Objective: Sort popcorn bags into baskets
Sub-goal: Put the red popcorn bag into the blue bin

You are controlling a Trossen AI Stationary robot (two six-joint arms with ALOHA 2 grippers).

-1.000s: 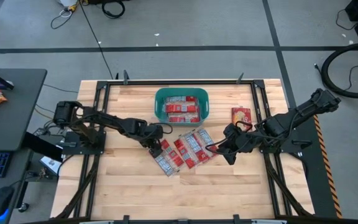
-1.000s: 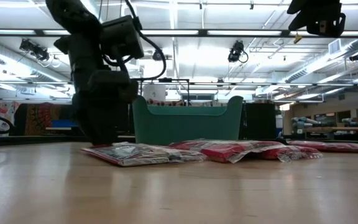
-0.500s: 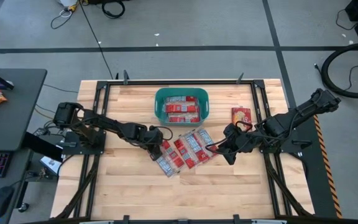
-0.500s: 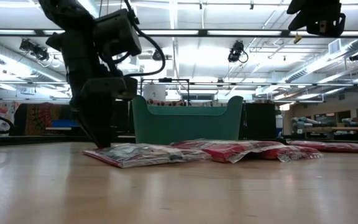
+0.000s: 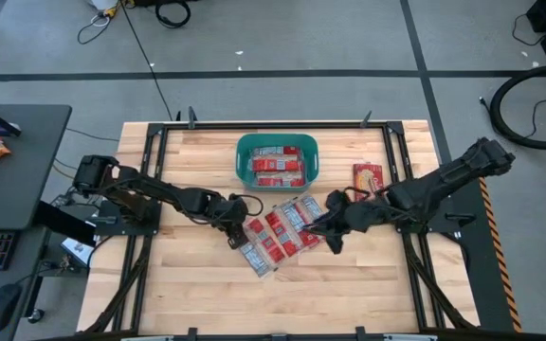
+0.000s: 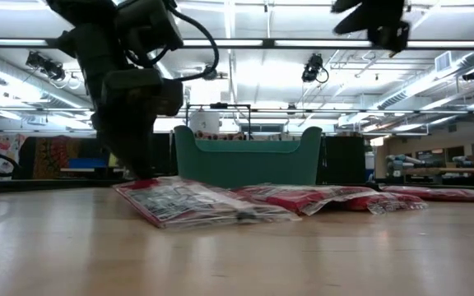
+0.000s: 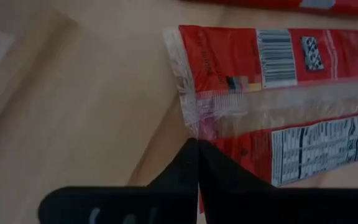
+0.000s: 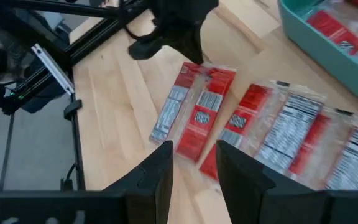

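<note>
1. We find the left gripper point(image 5: 236, 230) low over the table's middle, its fingers point(image 7: 194, 163) pinched together on the sealed end of the leftmost popcorn bag point(image 5: 257, 246). In the left wrist view the dark tips meet right at the clear crimped edge, so we judge the hold to be narrow.

2. The right gripper point(image 5: 331, 230) hovers over the right end of the loose row of bags point(image 5: 287, 225), its jaws partly apart with nothing between them. It appears to be moving left toward the bag the left gripper holds.

3. The teal tub point(image 5: 245, 170) sits on the far side of the table, just beyond the row, and already holds several red packets point(image 5: 278, 166). One more packet point(image 5: 368, 176) lies alone, right of the tub and apart from the row.

4. In our judgement the step in hand is lifting the pinched bag clear. It should rise straight before travelling toward the tub, since an edge grip on slick film may slip if swung.

5. The gripped bag lies against its neighbour in the row, so a slow first lift would avoid dragging that one along. The release should come over the tub's interior, not its rim.

6. The surface is a pale wood-plank tabletop point(image 5: 197, 294) set in a black metal frame.

7. Around it lies grey floor crossed by dark lines, with a dark desk point(image 5: 17, 161) to the left. The low view shows a large hall with ceiling strip lights point(image 6: 245, 41).
</note>
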